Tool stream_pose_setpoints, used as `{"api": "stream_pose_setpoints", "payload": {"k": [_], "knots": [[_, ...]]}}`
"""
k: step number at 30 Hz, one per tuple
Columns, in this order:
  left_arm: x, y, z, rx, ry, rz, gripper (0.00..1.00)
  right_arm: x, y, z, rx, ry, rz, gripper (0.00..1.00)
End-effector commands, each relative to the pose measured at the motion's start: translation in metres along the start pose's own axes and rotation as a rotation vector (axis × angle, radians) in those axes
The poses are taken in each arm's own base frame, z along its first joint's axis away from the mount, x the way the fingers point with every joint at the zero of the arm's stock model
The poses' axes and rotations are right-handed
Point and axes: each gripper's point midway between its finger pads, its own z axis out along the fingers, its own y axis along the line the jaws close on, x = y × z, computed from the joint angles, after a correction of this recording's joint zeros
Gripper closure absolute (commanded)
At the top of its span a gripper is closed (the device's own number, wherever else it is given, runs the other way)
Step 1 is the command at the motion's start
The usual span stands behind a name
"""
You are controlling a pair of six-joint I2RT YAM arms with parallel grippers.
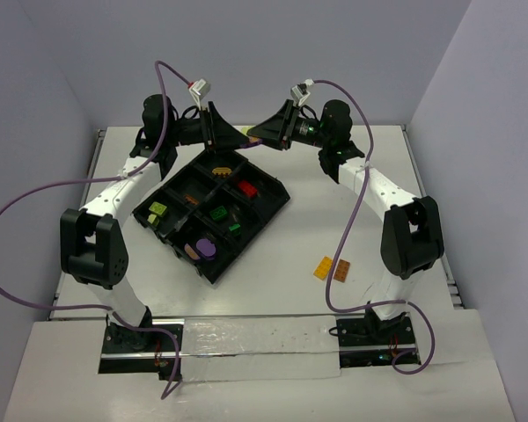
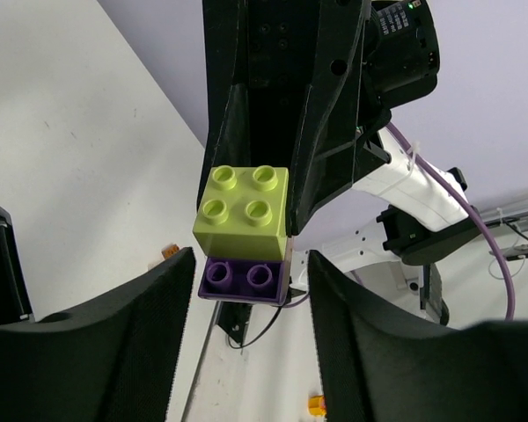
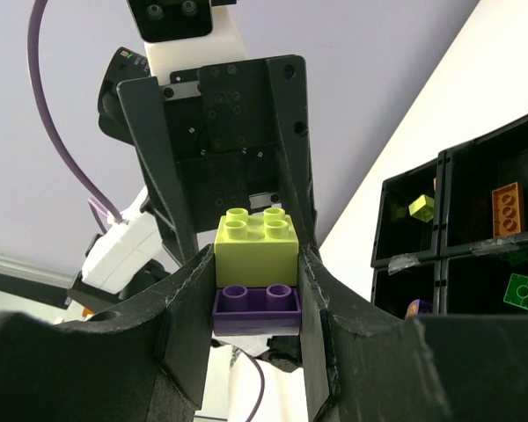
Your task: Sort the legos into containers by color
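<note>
Pincers meet nose to nose at top centre of the overhead view, near the tray's (image 1: pixel 255 236) far corner. The right pincer (image 3: pixel 255 264) is clamped on a stack of lime, purple and orange bricks. The left pincer (image 2: pixel 251 264) is open w/ the purple part between its fingers, slim gap each side — not gripping. Stack's long axis runs up-down in both wrist views. Probably next: left closes on the stack and the right lets go — the left is the nearer free arm.
</note>
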Motion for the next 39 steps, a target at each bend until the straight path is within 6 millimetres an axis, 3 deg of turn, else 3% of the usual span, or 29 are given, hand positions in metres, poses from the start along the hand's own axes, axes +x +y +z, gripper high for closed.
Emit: {"api": "stream_pose_setpoints", "payload": {"k": [1,5,8,9,11,14,17,21,28,39], "knots": [[-0.004,-0.016,-0.004,0.044,-0.005,0.076,0.46,-0.008,0.017,0.003,-0.043,-0.019,-0.052,1.00],[-0.006,-0.015,-0.006,0.037,-0.015,0.074,0.64,-0.008,0.016,0.004,-0.042,-0.019,-0.049,1.00],[-0.007,-0.013,-0.007,0.030,-0.022,0.070,0.97,-0.007,0.016,0.003,-0.040,-0.019,-0.050,1.00],[-0.008,-0.013,-0.008,0.027,-0.025,0.069,0.99,-0.007,0.014,0.003,-0.037,-0.020,-0.050,1.00],[-0.009,-0.012,-0.010,0.025,-0.033,0.064,1.00,-0.006,0.013,0.002,-0.033,-0.016,-0.047,1.00],[-0.008,-0.011,-0.014,0.023,-0.038,0.059,1.00,-0.005,0.012,0.001,-0.024,-0.009,-0.051,0.75],[-0.006,-0.012,-0.022,0.021,-0.035,0.060,1.00,-0.006,0.011,-0.001,-0.016,0.002,-0.052,0.57],[0.002,-0.015,-0.033,0.045,-0.002,0.071,1.00,-0.014,0.027,0.000,-0.055,0.029,-0.091,0.51],[0.010,-0.019,-0.037,0.056,0.021,0.075,1.00,-0.003,0.026,0.002,-0.087,0.165,-0.095,0.41],[0.012,-0.027,-0.034,0.066,0.026,0.093,1.00,0.004,0.017,0.018,-0.051,0.233,-0.112,0.39]]}}
